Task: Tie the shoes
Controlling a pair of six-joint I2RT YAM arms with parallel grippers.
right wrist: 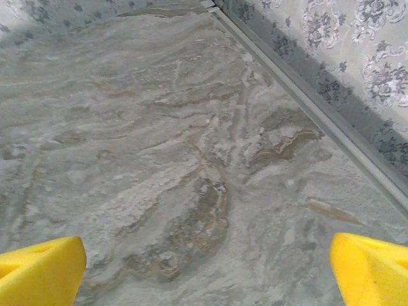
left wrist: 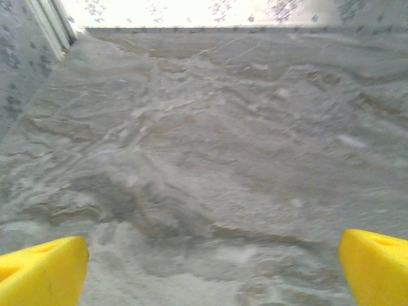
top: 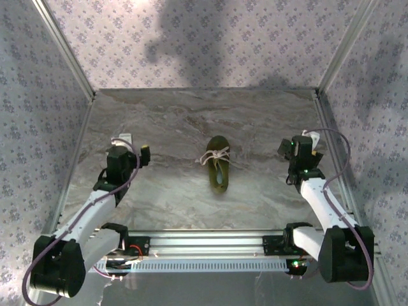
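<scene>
Rear overhead camera overlooks the table; wrist cameras skim it.

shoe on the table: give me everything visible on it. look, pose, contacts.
The shoe is a small olive-green low-top with a darker opening in its near half. Thin white laces cross its far half, their ends straggling out to both sides; whether they are knotted is too small to tell. It sits sole down, lengthwise, toe away from the arms, around mid-table. Only the marbled table touches it.

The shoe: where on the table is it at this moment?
In the top external view the shoe lies near the middle of the table, between the left arm and the right arm, touching neither, toe toward the far wall.
</scene>
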